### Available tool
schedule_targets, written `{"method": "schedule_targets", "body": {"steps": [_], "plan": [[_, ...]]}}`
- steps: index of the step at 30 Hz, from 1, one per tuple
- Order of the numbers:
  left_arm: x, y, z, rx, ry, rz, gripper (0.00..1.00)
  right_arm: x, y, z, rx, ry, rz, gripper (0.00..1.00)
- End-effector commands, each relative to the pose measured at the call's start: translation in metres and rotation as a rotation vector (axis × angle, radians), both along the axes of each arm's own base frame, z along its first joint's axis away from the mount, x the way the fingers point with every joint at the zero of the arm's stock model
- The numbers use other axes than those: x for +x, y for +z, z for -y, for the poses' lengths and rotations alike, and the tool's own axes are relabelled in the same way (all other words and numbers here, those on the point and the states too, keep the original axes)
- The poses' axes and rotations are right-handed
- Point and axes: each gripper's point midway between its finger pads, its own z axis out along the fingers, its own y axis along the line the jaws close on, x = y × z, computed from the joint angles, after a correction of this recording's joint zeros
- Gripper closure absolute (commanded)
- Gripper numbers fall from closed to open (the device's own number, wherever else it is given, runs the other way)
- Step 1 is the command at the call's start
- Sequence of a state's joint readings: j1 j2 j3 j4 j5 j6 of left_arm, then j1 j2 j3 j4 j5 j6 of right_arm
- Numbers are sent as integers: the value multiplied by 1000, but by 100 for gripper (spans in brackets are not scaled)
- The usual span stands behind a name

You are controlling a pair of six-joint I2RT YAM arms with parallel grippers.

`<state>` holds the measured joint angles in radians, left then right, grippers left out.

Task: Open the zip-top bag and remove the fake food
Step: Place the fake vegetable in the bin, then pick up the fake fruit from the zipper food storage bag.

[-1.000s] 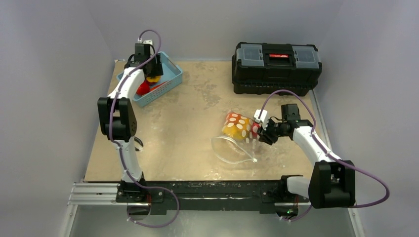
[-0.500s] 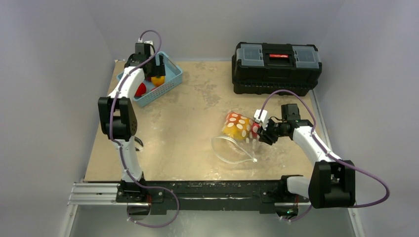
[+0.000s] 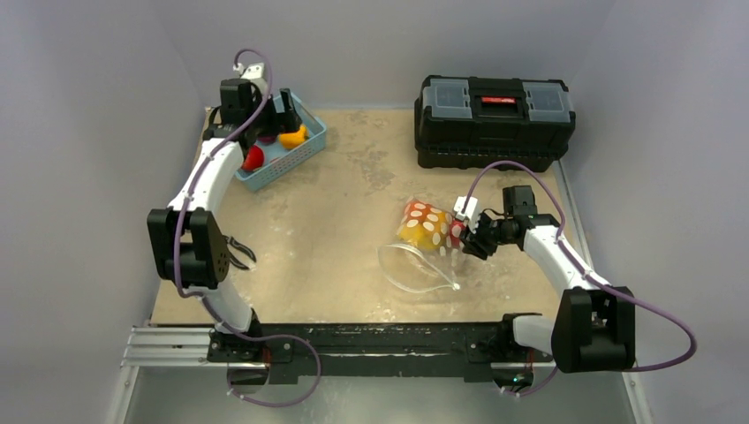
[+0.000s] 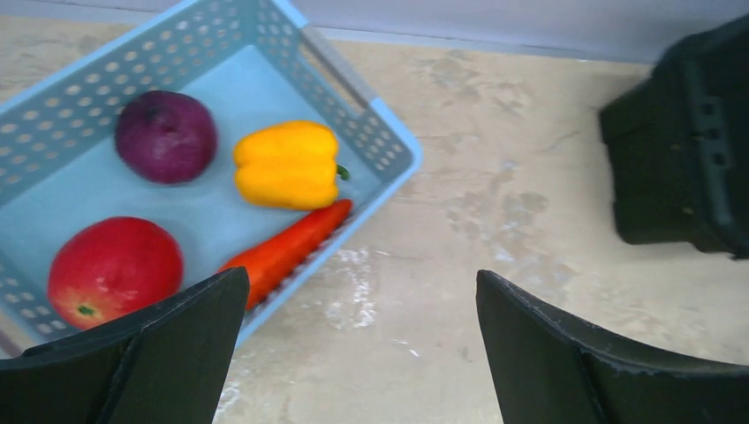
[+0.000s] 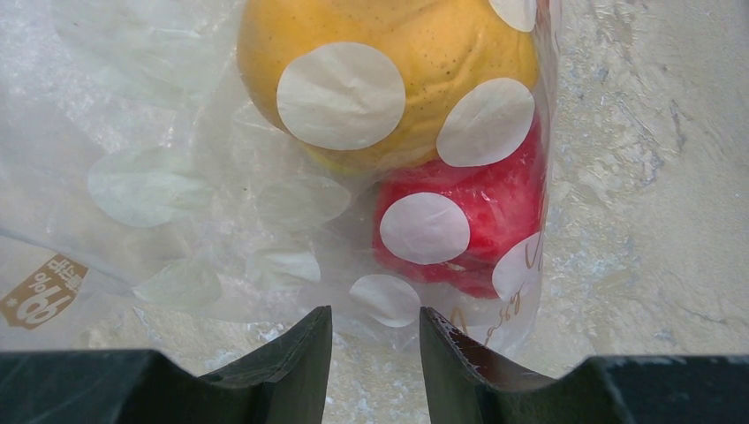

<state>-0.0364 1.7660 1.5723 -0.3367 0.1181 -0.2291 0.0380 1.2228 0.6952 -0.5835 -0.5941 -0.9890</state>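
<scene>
Zip-top bag (image 3: 422, 252) lay on the table (image 3: 336, 221), R of centre. It was clear film w/ white dots, and its mouth gaped in a loop toward the near edge. Two pcs of fake food sat inside at the far end: an orange-yellow fruit (image 5: 389, 71) and, pressed against it, a red piece (image 5: 459, 221).

R gripper (image 5: 371, 320) was low at the bag's R side, close to the tabletop. Its fingers were only narrowly parted, and the dotted film reached right up to the tips. Couldn't tell from wrist or top view whether the film was actually pinched btw them.

L gripper (image 4: 358, 283) hung over the light-blue basket (image 4: 389, 132) at the far L corner of the table. Its jaws were spread wide w/ nothing btw them.

The basket held four more pcs, as seen in the L wrist view:
- purple onion (image 4: 165, 137) near the upper L
- yellow pepper (image 4: 287, 163) just beside the onion
- red tomato (image 4: 115, 265) at lower L, partly behind the L finger
- orange-red carrot (image 4: 287, 247) lying along the basket wall below the pepper, its tip just beside the pepper

Black toolbox (image 3: 495, 108) stood at the far R of the table, lid shut, well apart from both bag & basket.
</scene>
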Motion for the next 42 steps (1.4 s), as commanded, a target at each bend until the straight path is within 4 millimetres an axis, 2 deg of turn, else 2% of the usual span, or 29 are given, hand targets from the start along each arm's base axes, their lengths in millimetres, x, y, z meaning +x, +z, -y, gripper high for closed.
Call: {"method": "schedule_targets", "body": {"steps": [1,7,14,16,20,26,34,38,42], "plan": [[-17,32,34,-243,-138,95,0,5,15,-5,27,30,50,60],[-57,30,60,-385,-203,55,0,3,19,-7,40,47,63,58],[-121,19,88,-408,-265,60,0,1,23,-10,51,70,82,54],[-141,22,99,-413,-289,81,0,1,24,-11,53,75,86,52],[-184,11,125,-431,-345,68,0,0,26,-12,56,86,95,50],[-237,-5,139,-502,-385,96,2,-2,29,-16,77,109,108,46],[-292,-13,161,-609,-478,90,3,-5,33,-19,92,137,128,40],[-319,-22,185,-659,-543,59,5,-6,35,-22,104,146,130,39],[-342,-21,211,-692,-614,68,6,-6,38,-23,114,151,135,39]]}}
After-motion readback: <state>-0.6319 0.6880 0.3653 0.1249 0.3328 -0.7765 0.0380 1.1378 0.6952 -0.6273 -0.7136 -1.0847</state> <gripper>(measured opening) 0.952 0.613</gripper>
